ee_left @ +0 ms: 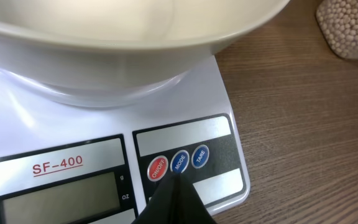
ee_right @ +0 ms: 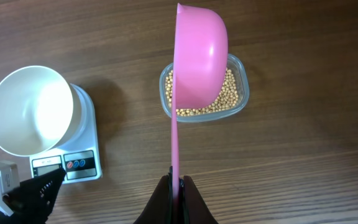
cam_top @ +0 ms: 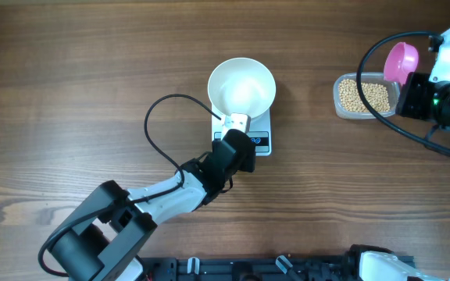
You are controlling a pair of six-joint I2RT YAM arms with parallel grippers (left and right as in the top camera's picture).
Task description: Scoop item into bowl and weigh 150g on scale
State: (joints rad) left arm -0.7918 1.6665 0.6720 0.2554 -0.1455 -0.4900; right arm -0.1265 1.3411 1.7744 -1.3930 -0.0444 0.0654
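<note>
An empty white bowl (cam_top: 242,86) stands on the white scale (cam_top: 261,125) at the table's middle; its rim fills the top of the left wrist view (ee_left: 129,31). My left gripper (ee_left: 178,176) is shut with nothing in it, its tip at the scale's (ee_left: 185,93) blue MODE button (ee_left: 179,161), between a red (ee_left: 158,168) and another blue button (ee_left: 200,155). The display (ee_left: 61,199) looks blank. My right gripper (ee_right: 177,180) is shut on the handle of a pink scoop (ee_right: 199,56), held above the clear container of beans (ee_right: 232,93). The overhead view shows the scoop (cam_top: 401,62) beside the beans (cam_top: 363,95).
The left arm (cam_top: 162,199) reaches in from the front left with a black cable looping over the table. The right arm (cam_top: 444,86) and its cable occupy the far right. The rest of the surface is brown wood.
</note>
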